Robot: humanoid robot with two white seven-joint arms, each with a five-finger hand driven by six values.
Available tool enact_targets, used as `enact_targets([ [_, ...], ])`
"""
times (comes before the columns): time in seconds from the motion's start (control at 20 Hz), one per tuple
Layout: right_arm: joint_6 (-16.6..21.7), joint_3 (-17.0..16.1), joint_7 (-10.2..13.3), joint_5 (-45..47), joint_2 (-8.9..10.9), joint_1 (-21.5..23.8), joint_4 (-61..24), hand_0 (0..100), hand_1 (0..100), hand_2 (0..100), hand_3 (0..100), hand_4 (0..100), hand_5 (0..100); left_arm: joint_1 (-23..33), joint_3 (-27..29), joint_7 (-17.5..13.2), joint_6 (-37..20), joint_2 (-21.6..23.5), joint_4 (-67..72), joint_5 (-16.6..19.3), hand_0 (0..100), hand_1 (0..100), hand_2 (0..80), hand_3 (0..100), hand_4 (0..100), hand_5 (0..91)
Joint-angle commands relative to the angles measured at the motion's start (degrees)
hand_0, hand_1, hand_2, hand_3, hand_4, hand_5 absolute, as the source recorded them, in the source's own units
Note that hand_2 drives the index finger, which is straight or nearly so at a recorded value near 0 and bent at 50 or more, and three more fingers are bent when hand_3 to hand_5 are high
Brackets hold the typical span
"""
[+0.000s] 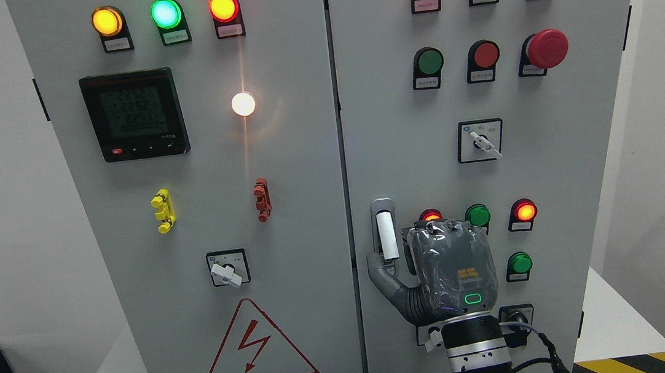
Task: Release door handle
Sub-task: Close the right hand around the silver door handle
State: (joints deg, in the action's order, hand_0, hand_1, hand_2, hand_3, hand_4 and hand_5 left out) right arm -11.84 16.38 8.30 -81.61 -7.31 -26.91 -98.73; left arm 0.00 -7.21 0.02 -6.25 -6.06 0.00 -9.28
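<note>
Our right hand [440, 268] is up against the right door, with its thumb [382, 277] hooked just under the white door handle [386, 234]; the other fingers are hidden, so we cannot tell how tight it holds. We should uncurl slowly and pull straight back. Behind it sit the little lamps [524, 211].
</note>
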Motion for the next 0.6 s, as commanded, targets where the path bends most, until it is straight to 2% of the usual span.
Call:
enact_targets([
  [0.0,0.06,-0.56,-0.39,0.04,-0.07,0.01,0.12,33,40,98,100,97,100,-1.49,0.00,-0.02,0.01,0.00,1.67,0.05,12,56,0.0,0,0,0.0],
  [0.55,0.06,-0.82,-0.13,1.01,-0.42,0.10,0.03,35,41,98,100,96,100,-1.58,0.00,-0.02,0.01,0.00,1.67,-0.04,12,56,0.0,0,0,0.0],
])
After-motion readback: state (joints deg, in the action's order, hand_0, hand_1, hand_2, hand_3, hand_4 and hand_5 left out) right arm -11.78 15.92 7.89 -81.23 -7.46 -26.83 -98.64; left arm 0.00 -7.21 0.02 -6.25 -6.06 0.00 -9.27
